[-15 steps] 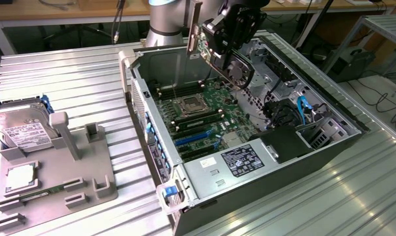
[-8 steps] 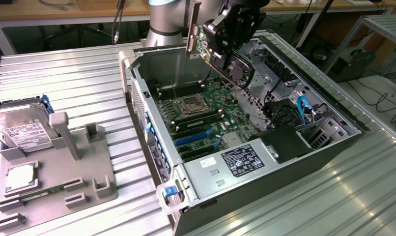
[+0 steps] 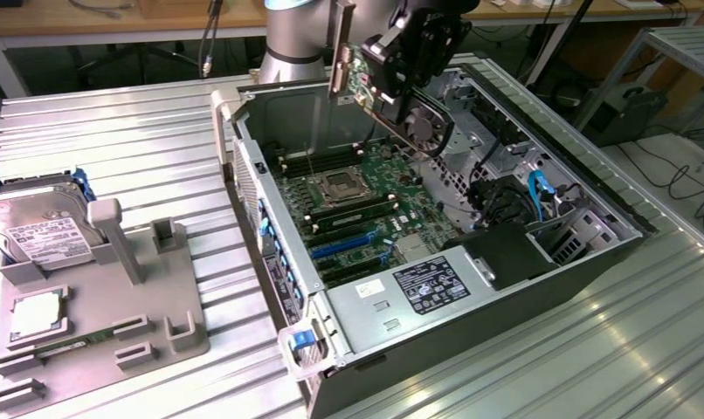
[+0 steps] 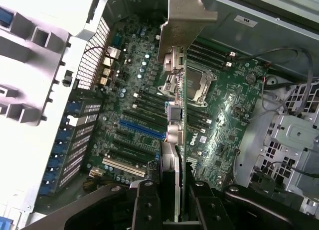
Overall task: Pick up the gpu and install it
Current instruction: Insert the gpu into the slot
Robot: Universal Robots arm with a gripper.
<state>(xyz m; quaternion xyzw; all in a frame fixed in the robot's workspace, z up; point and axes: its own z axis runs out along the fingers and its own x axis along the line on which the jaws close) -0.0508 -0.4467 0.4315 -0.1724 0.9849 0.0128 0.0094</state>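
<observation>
The gpu (image 3: 355, 80) hangs in the air over the open computer case (image 3: 271, 288), held upright with its silver end bracket (image 3: 342, 44) to one side. My gripper (image 3: 396, 74) is shut on it from the card's upper side. In the wrist view the gpu (image 4: 177, 115) shows edge-on between my two black fingers (image 4: 144, 205), its bracket (image 4: 184, 21) pointing away from the camera. Below it lies the green motherboard (image 4: 224, 115) with the processor socket (image 4: 197, 83) and a blue expansion slot (image 4: 142, 130). The card hovers above the board and touches nothing.
A grey fixture (image 3: 154, 297) at the exterior view's left holds a silver hard drive (image 3: 44, 231) and a memory stick (image 3: 72, 345). Inside the case are the power supply (image 3: 428, 292), blue cables (image 3: 539, 196) and the perforated rear wall (image 4: 92, 51). Ribbed metal table (image 3: 131, 148) surrounds it.
</observation>
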